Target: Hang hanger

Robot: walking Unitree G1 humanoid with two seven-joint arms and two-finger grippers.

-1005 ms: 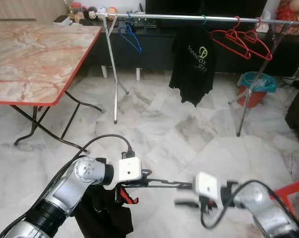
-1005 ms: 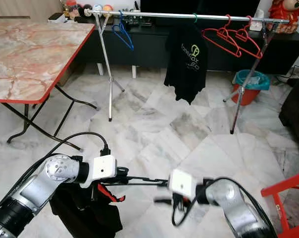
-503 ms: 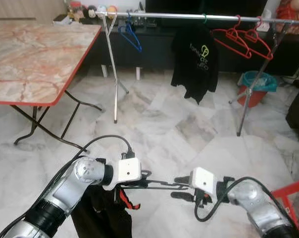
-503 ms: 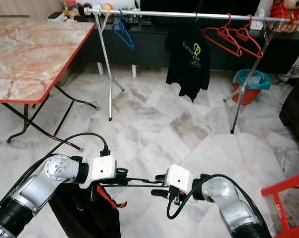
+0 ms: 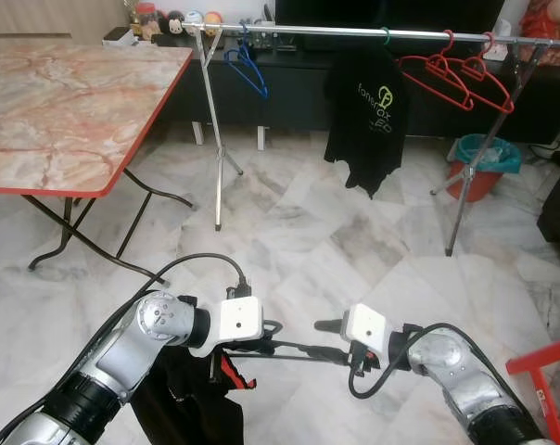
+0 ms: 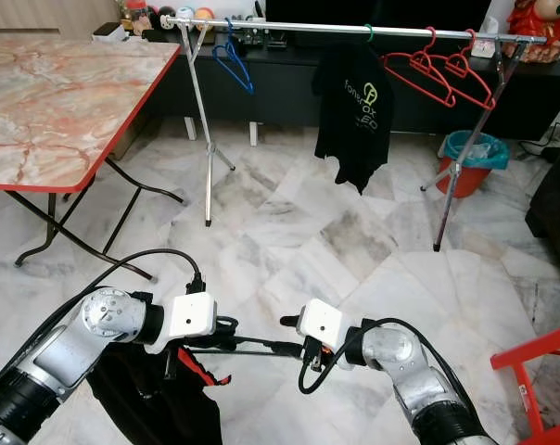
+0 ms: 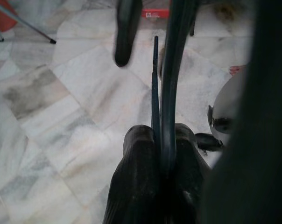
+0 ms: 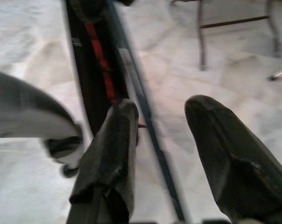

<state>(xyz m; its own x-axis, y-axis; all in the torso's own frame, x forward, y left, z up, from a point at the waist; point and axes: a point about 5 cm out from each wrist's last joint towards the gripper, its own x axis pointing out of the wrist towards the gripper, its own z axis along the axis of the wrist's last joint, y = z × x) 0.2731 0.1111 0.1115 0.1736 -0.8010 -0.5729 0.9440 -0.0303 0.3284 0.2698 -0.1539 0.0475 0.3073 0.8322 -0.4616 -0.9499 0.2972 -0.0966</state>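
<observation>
My left gripper [image 5: 273,336] is shut on a thin dark hanger [image 5: 303,349], held low over the floor with its bar pointing to my right. A black garment [image 5: 183,394] with a red strap hangs from it under my left arm. My right gripper [image 5: 336,341] is open at the bar's free end. In the right wrist view the bar [image 8: 145,121] runs between the two spread fingers [image 8: 113,140], which do not clamp it. In the left wrist view both fingers [image 7: 136,177] pinch the hanger wire [image 7: 168,93]. The silver clothes rail [image 5: 354,31] stands far ahead.
On the rail hang a blue hanger [image 5: 246,67], a black T-shirt [image 5: 368,102] and red hangers [image 5: 456,79]. A marble-top folding table [image 5: 67,102] stands at the left. A teal and red bucket [image 5: 489,162] sits by the rail's right leg, and a red frame [image 5: 540,357] at the near right.
My right gripper has swung left to the hanger's free end, so its open fingers now straddle the bar. My left gripper has kept hold of the hanger.
</observation>
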